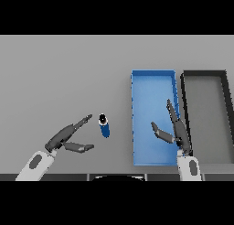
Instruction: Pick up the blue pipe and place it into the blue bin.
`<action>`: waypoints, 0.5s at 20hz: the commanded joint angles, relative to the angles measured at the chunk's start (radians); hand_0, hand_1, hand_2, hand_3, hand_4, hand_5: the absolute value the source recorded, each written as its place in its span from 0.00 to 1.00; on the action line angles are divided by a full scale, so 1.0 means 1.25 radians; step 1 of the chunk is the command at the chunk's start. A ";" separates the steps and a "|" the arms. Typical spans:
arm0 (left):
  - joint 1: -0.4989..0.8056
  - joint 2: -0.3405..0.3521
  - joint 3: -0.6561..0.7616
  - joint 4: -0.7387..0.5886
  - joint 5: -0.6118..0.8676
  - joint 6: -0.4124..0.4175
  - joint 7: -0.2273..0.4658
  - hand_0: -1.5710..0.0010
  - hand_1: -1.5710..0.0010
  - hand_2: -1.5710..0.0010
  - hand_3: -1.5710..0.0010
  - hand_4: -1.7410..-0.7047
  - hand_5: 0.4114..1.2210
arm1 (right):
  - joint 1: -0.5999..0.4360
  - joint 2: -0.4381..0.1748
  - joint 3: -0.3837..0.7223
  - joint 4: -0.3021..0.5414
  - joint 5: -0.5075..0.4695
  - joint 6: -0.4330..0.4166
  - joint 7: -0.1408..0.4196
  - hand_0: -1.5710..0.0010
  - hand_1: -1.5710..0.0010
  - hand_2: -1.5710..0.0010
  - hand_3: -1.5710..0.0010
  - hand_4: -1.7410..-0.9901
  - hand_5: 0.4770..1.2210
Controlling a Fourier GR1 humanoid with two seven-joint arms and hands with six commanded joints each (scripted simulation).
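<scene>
Blue pipe point(104, 125) sits on the grey table point(59, 73), short and stubby, its dark open end facing up, just left of the blue bin point(153, 80) and not yet touched. Left hand point(68, 138) lies near it on the left, fingers straight and spread from the thumb, tips just short of the pipe. Right hand point(176, 130) hovers over the right part of the blue bin, fingers straight, thumb out, holding nothing.

Risk now: the pipe stands upright, so a glancing finger could tip it over or knock it against the bin wall before a grasp closes. A loose pinch could drop it short of the rim.

Blue bin shows nothing inside. Beside it on the right, the dark bin point(204, 75) also appears to hold nothing.
</scene>
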 commanded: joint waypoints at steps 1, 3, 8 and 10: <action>-0.008 -0.010 -0.005 0.007 0.000 -0.003 0.004 1.00 1.00 1.00 1.00 0.61 0.04 | 0.008 0.002 0.004 -0.004 0.000 0.004 -0.006 1.00 1.00 1.00 1.00 0.64 0.19; -0.021 -0.044 -0.025 0.025 -0.009 -0.004 0.011 1.00 1.00 1.00 1.00 0.60 0.04 | 0.000 -0.002 -0.007 -0.008 -0.010 0.000 0.007 1.00 1.00 1.00 1.00 0.63 0.19; -0.080 -0.127 -0.054 0.106 -0.035 -0.004 0.031 1.00 1.00 1.00 1.00 0.60 0.05 | 0.018 0.004 -0.002 -0.017 -0.004 -0.002 0.006 1.00 1.00 1.00 1.00 0.62 0.18; -0.101 -0.155 -0.056 0.150 -0.027 -0.017 0.035 1.00 1.00 1.00 1.00 0.60 0.04 | 0.011 0.009 -0.003 -0.004 -0.008 -0.001 0.007 1.00 1.00 1.00 1.00 0.62 0.17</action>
